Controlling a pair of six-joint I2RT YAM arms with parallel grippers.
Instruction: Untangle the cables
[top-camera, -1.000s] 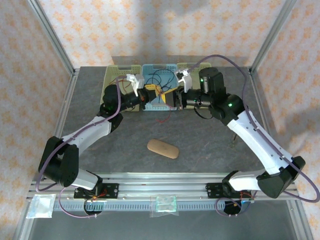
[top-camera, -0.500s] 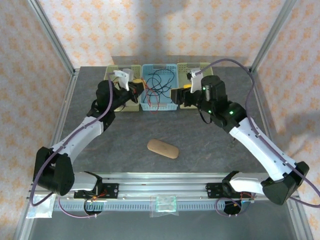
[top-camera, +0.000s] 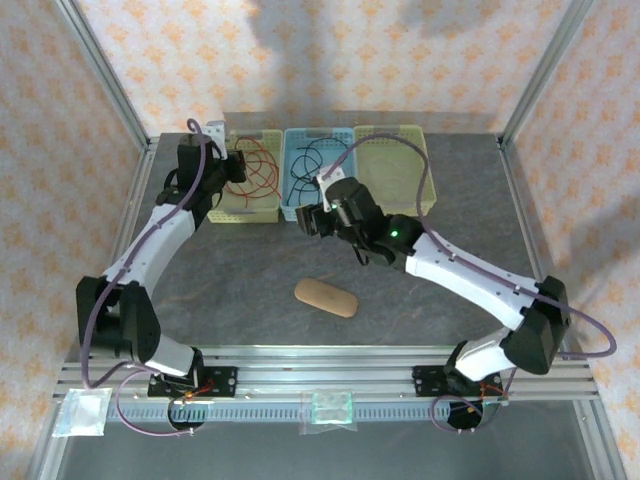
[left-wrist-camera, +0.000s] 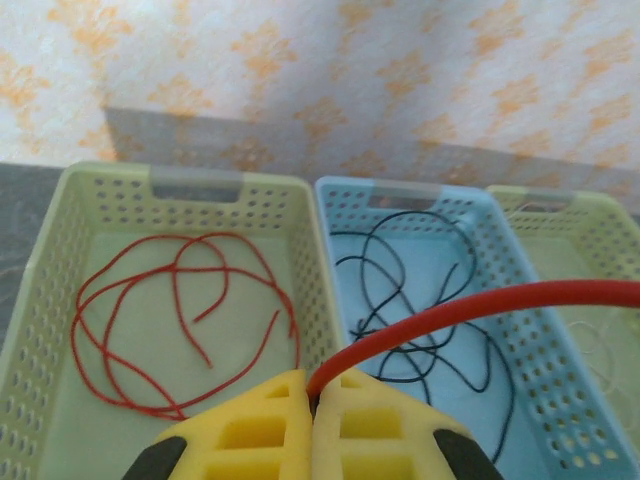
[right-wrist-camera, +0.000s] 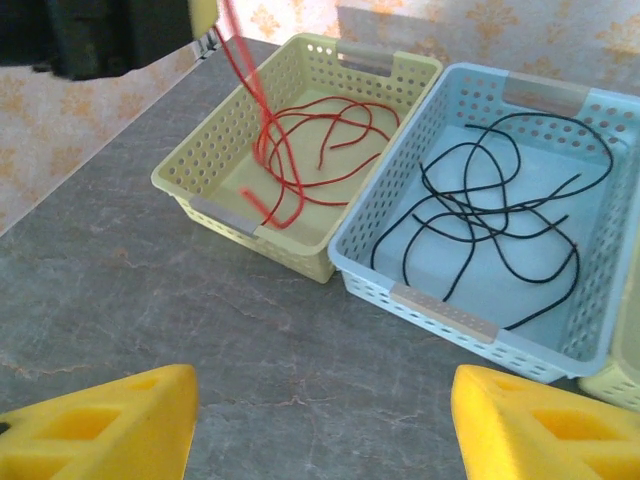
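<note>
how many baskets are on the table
3, in a row at the far edge: the left basket, yellow-green, holds red cables; the middle basket, blue, holds black cables; the right basket is yellow-green. None seems hidden.

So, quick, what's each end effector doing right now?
Left end effector: closed on a red cable.
Right end effector: open, holding nothing.

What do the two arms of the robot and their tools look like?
The left arm and right arm have white links and black joints, each trailed by a purple cable. A green light glows on the right arm. The left tool and right tool have yellow wedge-shaped fingers with rectangular recesses.
</note>
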